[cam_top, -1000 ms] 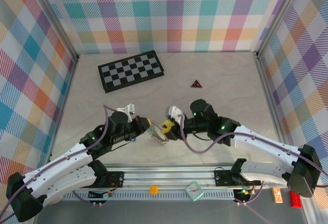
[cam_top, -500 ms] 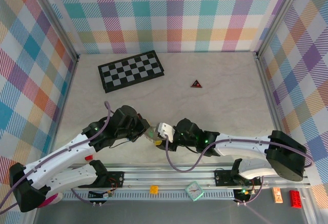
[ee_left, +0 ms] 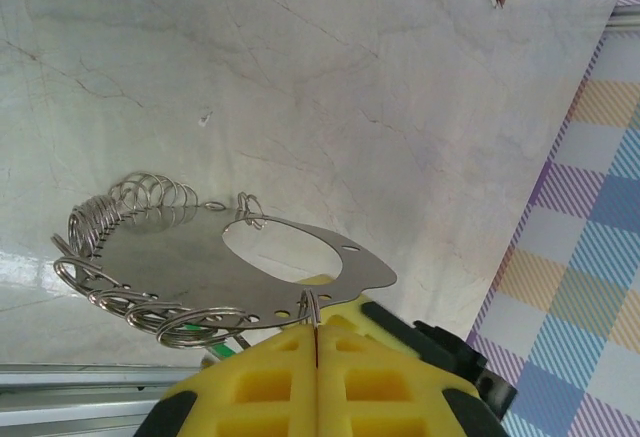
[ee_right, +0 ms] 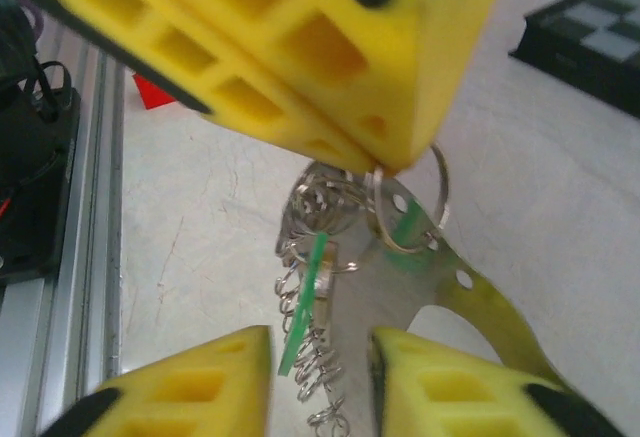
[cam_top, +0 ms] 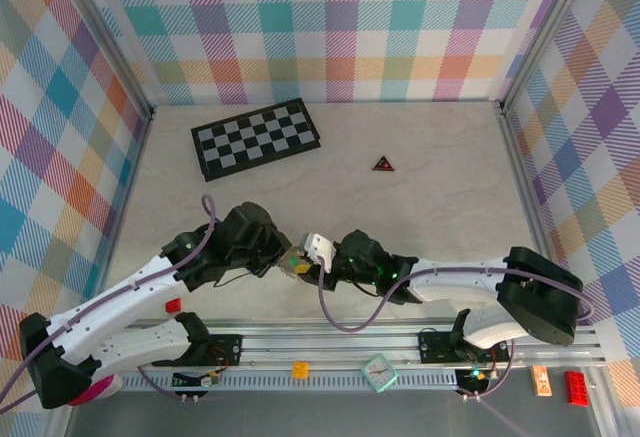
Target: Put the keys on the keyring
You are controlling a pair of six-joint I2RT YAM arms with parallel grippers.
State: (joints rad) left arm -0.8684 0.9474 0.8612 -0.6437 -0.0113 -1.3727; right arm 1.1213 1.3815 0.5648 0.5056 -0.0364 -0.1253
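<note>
- The left gripper [ee_left: 317,329] has its two yellow fingers pressed together. They pinch the keyring [ee_left: 170,267] at its near edge, where one wire ring stands right at the fingertips.
- The keyring is a flat silvery plate with an oval hole, and many wire rings hang along its rim. It reaches forward from the left fingertips over the table [cam_top: 450,197]. Its far end does not touch the table.
- The right gripper [ee_right: 320,339] points toward the left one, and the tips are very near each other. Its two yellow fingers stand apart with an open gap between them, and they clamp on nothing.
- The green key [ee_right: 305,297] shows edge-on as a thin green strip. It is just ahead of the gap of the right gripper, among the wire rings and beside the plate. I cannot tell whether it hangs on a ring.
- The checkerboard [cam_top: 256,137] lies flat, well ahead of the left gripper.
- The red-edged triangle [cam_top: 383,164] lies well ahead of the right gripper, apart from the keyring.
</note>
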